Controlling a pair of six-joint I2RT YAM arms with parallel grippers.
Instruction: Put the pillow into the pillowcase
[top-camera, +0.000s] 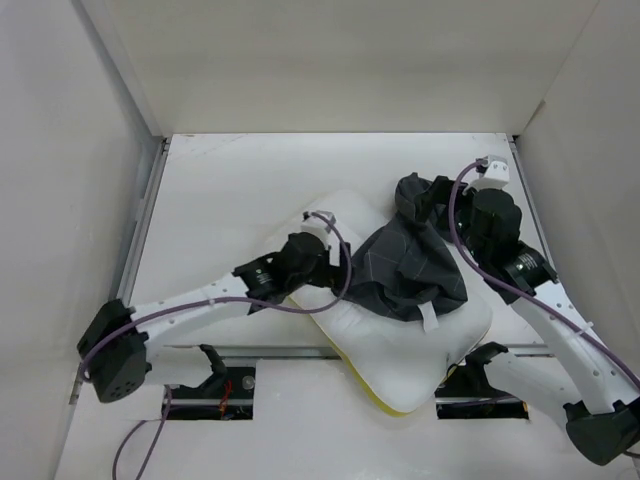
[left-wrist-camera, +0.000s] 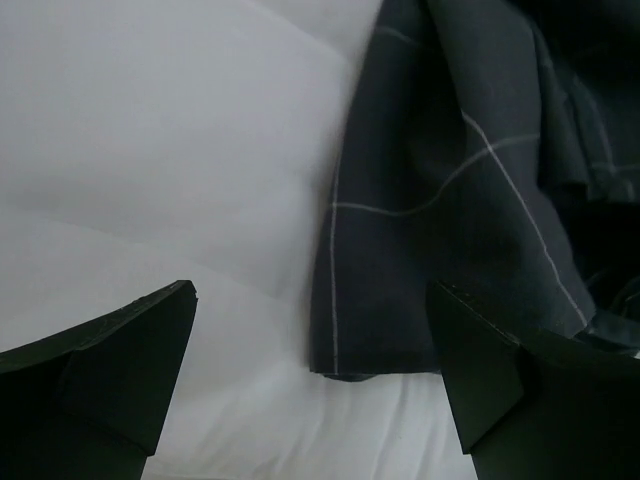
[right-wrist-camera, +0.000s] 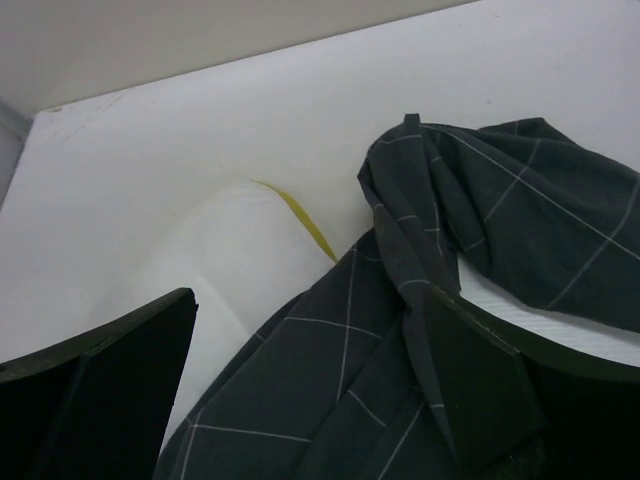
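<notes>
1. The large, soft, white rectangular pillow (top-camera: 400, 350) lies askew on the white table (top-camera: 220, 190). A yellow edge (top-camera: 372, 398) shows along its near side.
2. The dark charcoal-grey fabric pillowcase (top-camera: 405, 270), crossed by a thin light grid, lies crumpled on top of the pillow. It covers the pillow's middle and far-right part. One bunched fold spills past the pillow's far right corner onto the table. The pillow is wholly outside the pillowcase.
3. A small white tag (top-camera: 430, 320) on the pillowcase rests on the bare white surface of the pillow, at the near hem of the cloth.
4. The left gripper (left-wrist-camera: 312, 300) hovers over the pillow's left part with its jaws spread wide, holding nothing. Between its black fingers (left-wrist-camera: 120, 370) lie bare pillow on one side and the hemmed corner of the pillowcase on the other.
5. The right gripper (right-wrist-camera: 312, 300) hangs over the pillow's far right end, also with its jaws wide apart and nothing in them. Folds of the pillowcase lie beneath it. Whether a finger touches the cloth cannot be told.
6. In the right wrist view, the yellow edge runs along the pillow's corner and disappears under the cloth.
</notes>
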